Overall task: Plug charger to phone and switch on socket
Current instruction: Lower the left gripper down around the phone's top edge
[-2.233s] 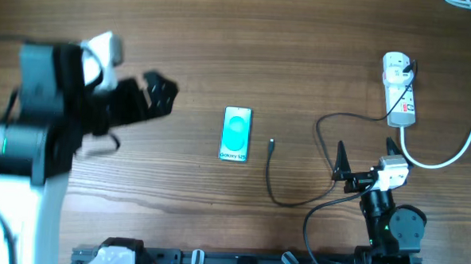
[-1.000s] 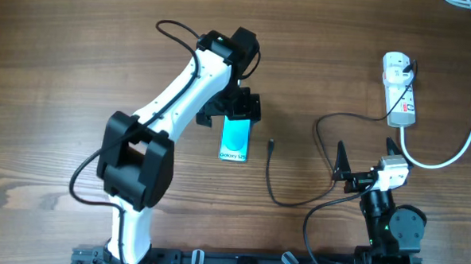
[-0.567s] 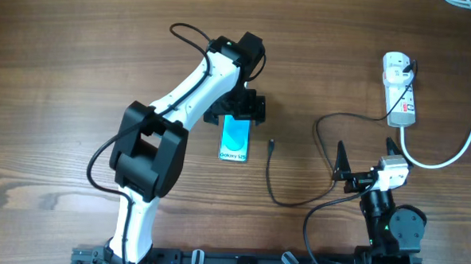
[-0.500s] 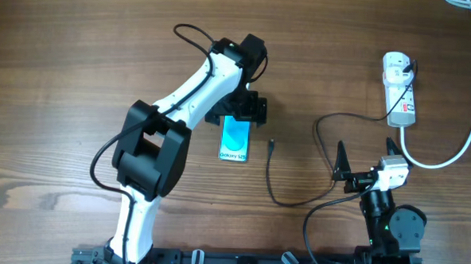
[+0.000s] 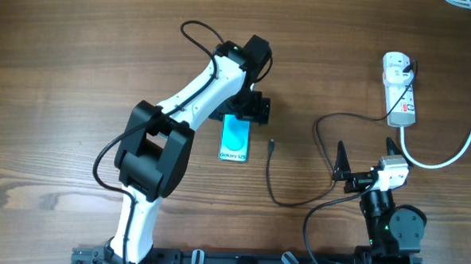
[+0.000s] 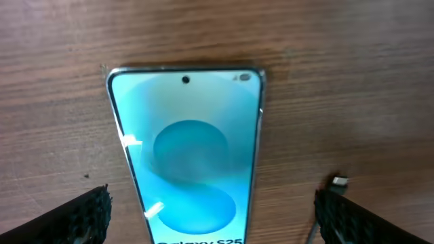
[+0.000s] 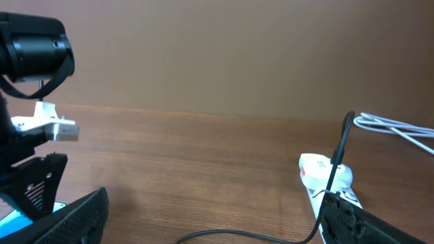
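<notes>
Phone point(image 5: 236, 138): teal-screened Galaxy S25, flat and face up at the centre of the wooden table point(image 5: 81, 30), long axis running 12 to 6 o'clock.

Left gripper point(image 5: 240, 108): above the phone's 12 o'clock end, claw released, a finger off each long side and clear of the casing, grasping nothing.

Charger point(image 5: 290, 204): thin black cable. Its connector tip point(image 5: 271, 145) lies just beside the phone at 3 o'clock, unplugged; the cable loops away toward the socket.

Socket point(image 5: 398, 90): white block at the table's 2 o'clock, thick white cord point(image 5: 458, 150) trailing off it.

Right gripper point(image 5: 366, 157): at 4 o'clock, claw released, empty.
</notes>
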You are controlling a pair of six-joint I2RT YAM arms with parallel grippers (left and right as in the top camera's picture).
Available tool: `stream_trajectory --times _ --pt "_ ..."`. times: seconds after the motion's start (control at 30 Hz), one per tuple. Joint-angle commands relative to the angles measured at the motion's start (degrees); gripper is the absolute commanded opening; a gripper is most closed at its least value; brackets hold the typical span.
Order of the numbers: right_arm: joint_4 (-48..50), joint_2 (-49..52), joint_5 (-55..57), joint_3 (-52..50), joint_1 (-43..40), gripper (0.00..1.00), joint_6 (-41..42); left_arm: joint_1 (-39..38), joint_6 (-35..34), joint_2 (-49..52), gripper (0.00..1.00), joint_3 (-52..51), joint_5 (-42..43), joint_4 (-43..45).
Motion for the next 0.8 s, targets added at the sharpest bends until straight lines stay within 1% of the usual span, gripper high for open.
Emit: stream_trajectory --times 0.0,0.1,0.4,0.53,0.77 --pt "0.15 -0.35 0.52 -0.04 0.28 1.0 0.31 0.0 0.92 0.92 1.0 -1.7 -1.01 1.31" --pt "0.15 -0.35 0.55 -0.04 0.28 1.0 0.28 0.0 0.92 0.92 1.0 -1.86 -2.75 2.1" --pt "0.15 -0.35 0.52 -0.04 0.28 1.0 0.31 0.0 0.87 0.92 1.0 -1.86 -2.69 2.05" --pt "0.15 -0.35 0.55 -0.04 0.28 1.0 0.31 -0.02 -0.76 0.92 1.0 -1.86 -2.64 2.08" --pt "0.15 -0.35 0.55 -0.04 0.28 1.0 0.28 -0.09 -0.76 0.92 1.0 -1.97 -2.67 2.08"
